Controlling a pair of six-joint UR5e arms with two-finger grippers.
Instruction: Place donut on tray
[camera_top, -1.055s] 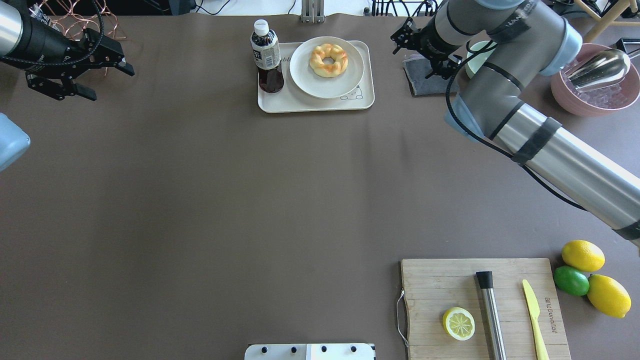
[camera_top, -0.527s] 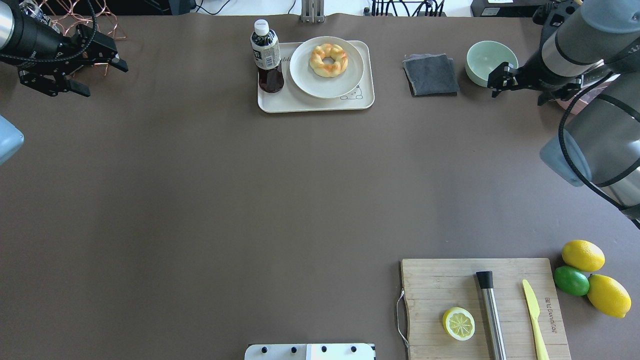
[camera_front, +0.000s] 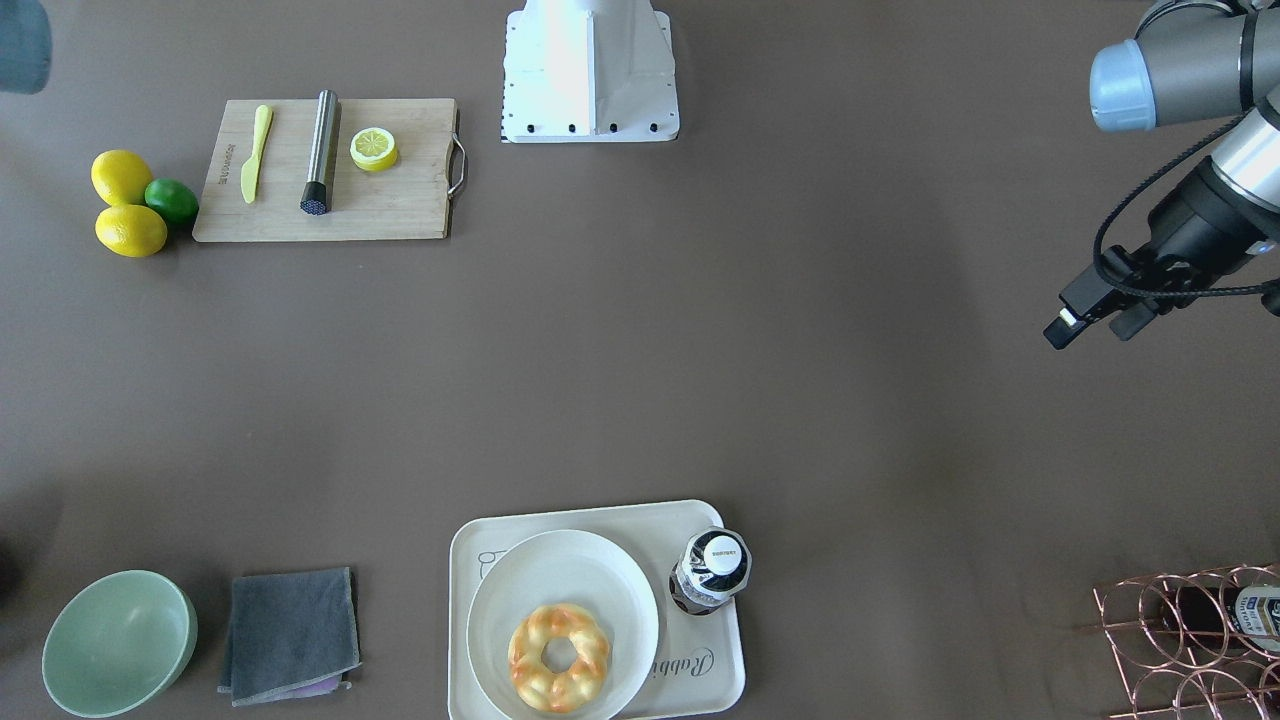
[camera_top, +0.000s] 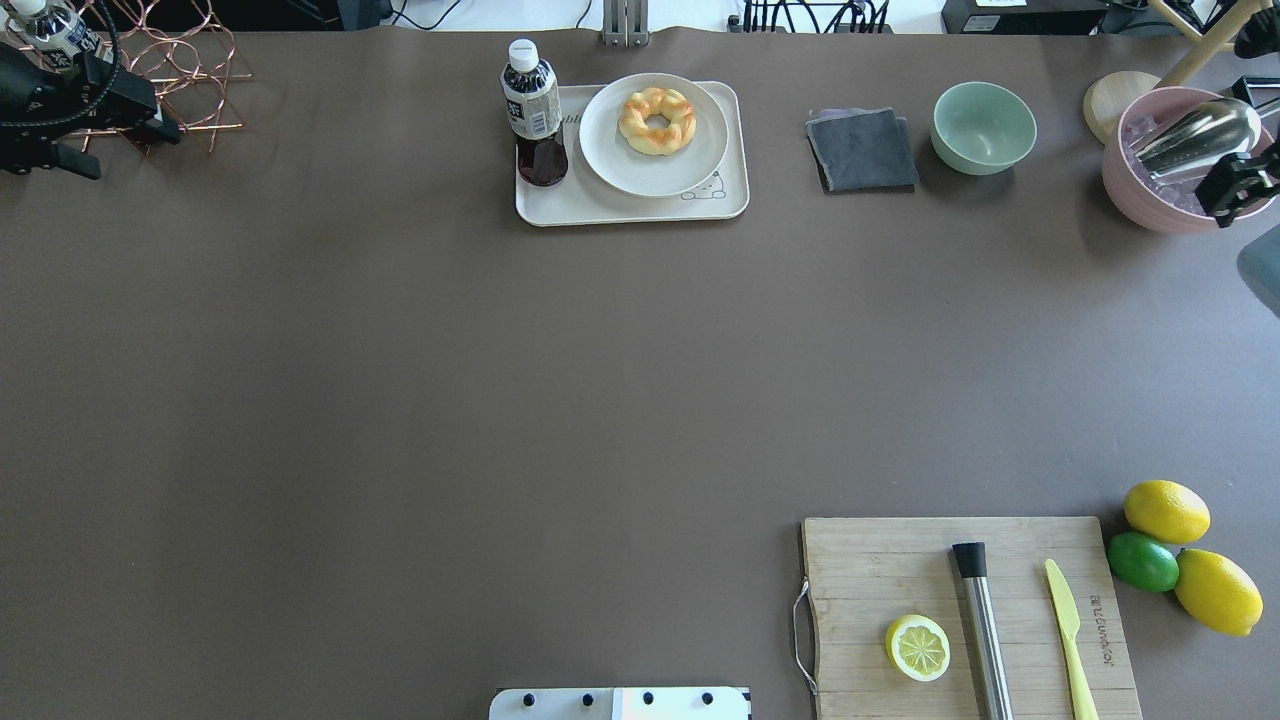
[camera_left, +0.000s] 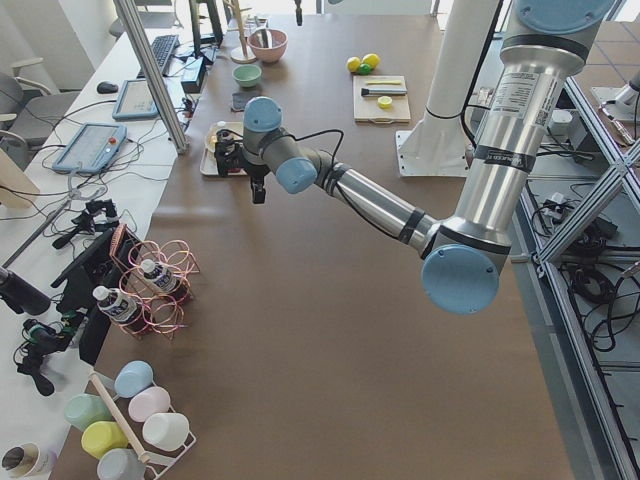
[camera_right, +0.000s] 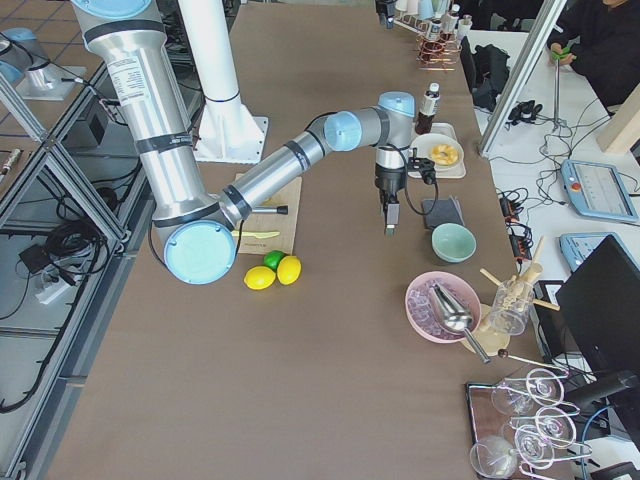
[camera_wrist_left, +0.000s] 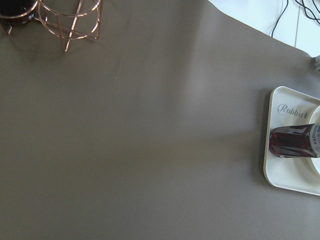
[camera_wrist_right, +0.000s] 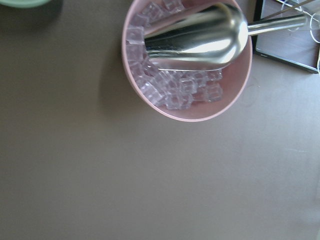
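The cream tray (camera_top: 600, 208) carries grey "Rabbit" script, clearest in the left wrist view, and a small cartoon animal in 1 corner. On it stands a white plate (camera_top: 612, 165) with the donut (camera_top: 657, 120) lying flat at its middle. Just beside the plate, also on the tray, is an upright bottle (camera_top: 534, 110) of dark drink. Its white label bears dark print too small to read. A brand mark runs along the right edge of the wooden cutting board (camera_top: 880, 580), but its letters are not legible.

The left hand (camera_top: 138, 154) hangs over the table's far left corner near a copper wire rack (camera_top: 190, 60), its 2 fingers spread and holding nothing. The right hand (camera_top: 1225, 190) is over a pink bowl (camera_top: 1120, 190) of ice cubes and a metal scoop. Whether it is spread or pressed together I cannot tell.

The table (camera_top: 500, 400) is covered in a plain grey-brown mat. A white desk with tablets and cables runs along its far side, and the floor is tiled.
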